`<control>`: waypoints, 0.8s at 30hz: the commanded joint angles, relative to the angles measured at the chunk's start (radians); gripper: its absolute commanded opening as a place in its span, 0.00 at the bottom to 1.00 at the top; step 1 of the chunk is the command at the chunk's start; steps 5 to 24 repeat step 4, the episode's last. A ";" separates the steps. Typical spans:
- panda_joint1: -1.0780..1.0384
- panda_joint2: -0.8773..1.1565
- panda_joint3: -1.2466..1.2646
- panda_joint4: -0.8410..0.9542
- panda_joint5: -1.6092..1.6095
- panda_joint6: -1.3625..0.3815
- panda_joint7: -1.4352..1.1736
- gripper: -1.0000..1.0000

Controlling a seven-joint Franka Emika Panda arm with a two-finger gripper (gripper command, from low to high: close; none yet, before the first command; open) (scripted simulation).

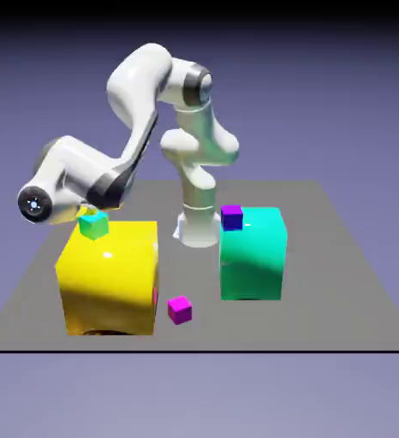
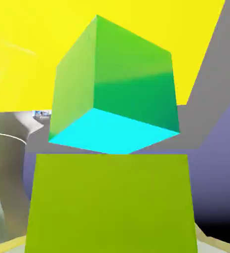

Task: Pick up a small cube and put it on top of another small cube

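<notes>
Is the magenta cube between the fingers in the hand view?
No, the cube at the bottom there is lime.

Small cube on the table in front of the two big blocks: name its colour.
Magenta; the exterior view shows it best.

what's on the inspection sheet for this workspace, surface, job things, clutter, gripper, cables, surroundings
Surface: grey tabletop, no spills or marks seen
Job's things: small lime cube off the table, in the grip; small teal-cyan cube appears to rest on the big yellow block; not stacked yet
Clutter: small magenta cube on the tabletop, between the yellow block and the big teal block; small purple cube at the teal block's top, exact seat unclear
Gripper: the gripper is closed on the lime cube
Cables: nothing seen
Surroundings: plain blue-violet backdrop, dark along the exterior view's top
</notes>
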 commanded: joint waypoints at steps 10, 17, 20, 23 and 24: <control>-0.002 -0.018 -0.001 -0.044 -0.001 0.027 0.009 1.00; -0.002 -0.018 -0.001 -0.044 -0.001 0.027 0.009 1.00; -0.002 -0.018 -0.001 -0.044 -0.001 0.027 0.009 1.00; -0.002 -0.018 -0.001 -0.044 -0.001 0.027 0.009 1.00; -0.002 -0.018 -0.001 -0.044 -0.001 0.027 0.009 1.00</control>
